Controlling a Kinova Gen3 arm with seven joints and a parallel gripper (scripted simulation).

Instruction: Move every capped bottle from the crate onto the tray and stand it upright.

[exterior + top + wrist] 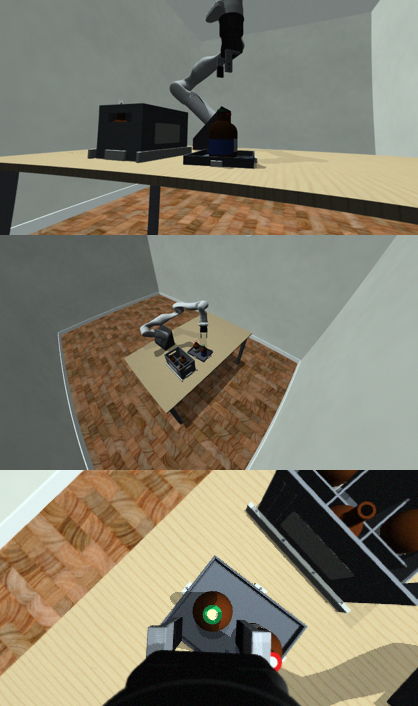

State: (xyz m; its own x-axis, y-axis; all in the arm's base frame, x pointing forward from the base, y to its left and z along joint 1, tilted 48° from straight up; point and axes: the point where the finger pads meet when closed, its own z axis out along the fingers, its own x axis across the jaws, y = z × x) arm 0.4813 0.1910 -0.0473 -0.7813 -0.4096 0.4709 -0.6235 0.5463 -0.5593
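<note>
My gripper (203, 337) (224, 73) (209, 630) is open and empty, high above the tray (196, 355) (195, 160) (260, 612). A brown bottle with a green cap and blue label (203, 351) (221, 146) (212, 601) stands upright on the tray. A brown bottle with a red cap and pale label (196, 346) (274, 645) stands upright beside it, mostly hidden behind it in the exterior view. The dark crate (172, 367) (119, 134) (320, 550) holds brown bottles, three seen in the top view, with no coloured cap visible. One open bottle (345, 520) shows its bare neck in the wrist view.
The crate stands close beside the tray, with raised walls and dividers inside. Grey strips (163, 154) (300, 560) run along its base. Small light blocks (216, 163) (259, 588) sit against the tray's sides. The arm's dark base (165, 340) stands behind them on the table (146, 360).
</note>
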